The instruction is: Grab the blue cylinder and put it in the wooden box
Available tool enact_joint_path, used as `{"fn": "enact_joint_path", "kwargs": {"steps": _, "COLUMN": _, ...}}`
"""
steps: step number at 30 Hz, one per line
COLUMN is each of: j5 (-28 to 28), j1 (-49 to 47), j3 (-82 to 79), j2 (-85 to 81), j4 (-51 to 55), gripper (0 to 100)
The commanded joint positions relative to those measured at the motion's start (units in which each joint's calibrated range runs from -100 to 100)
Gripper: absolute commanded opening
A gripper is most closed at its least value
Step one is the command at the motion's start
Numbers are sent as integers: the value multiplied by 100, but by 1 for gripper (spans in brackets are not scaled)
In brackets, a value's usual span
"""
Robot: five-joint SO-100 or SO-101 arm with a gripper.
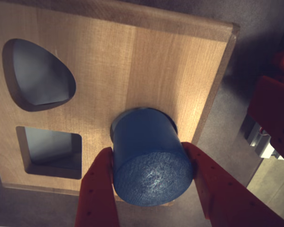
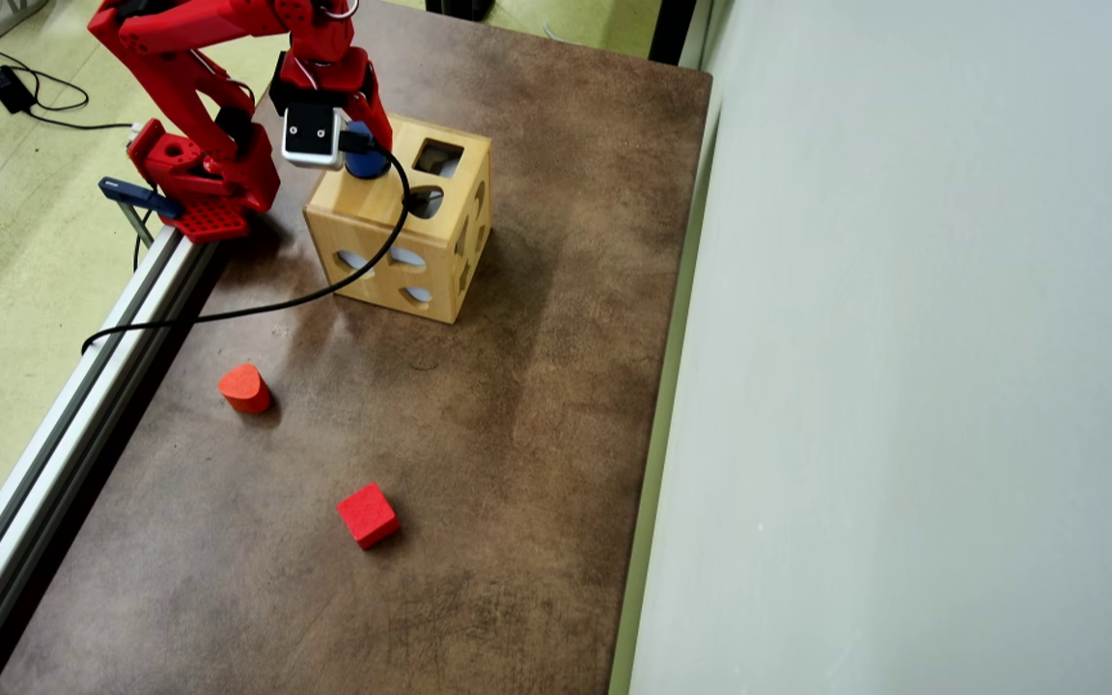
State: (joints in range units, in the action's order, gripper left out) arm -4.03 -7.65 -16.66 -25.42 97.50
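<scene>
Wrist view: gripper (image 1: 151, 177) clamping blue cylinder (image 1: 149, 161) over wooden box (image 1: 109, 61).

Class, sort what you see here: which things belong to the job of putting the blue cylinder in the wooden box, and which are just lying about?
Part of the job:
- blue cylinder, held between the fingers
- wooden box
- gripper

Lying about:
- red cube
- orange-red rounded block
- black cable

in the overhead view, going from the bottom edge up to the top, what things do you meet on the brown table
red cube → orange-red rounded block → wooden box → blue cylinder, held in the claw at the box's top face
</scene>
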Motion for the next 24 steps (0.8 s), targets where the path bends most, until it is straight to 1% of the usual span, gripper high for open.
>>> {"fn": "enact_joint_path", "kwargs": {"steps": 1, "j5": -29, "j1": -37, "j3": 11, "j2": -188, "j4": 57, "gripper": 3}}
{"fn": "enact_joint_path", "kwargs": {"steps": 24, "j5": 20, "j1": -22, "j3": -177, "j2": -179, "j4": 49, "gripper": 3}}
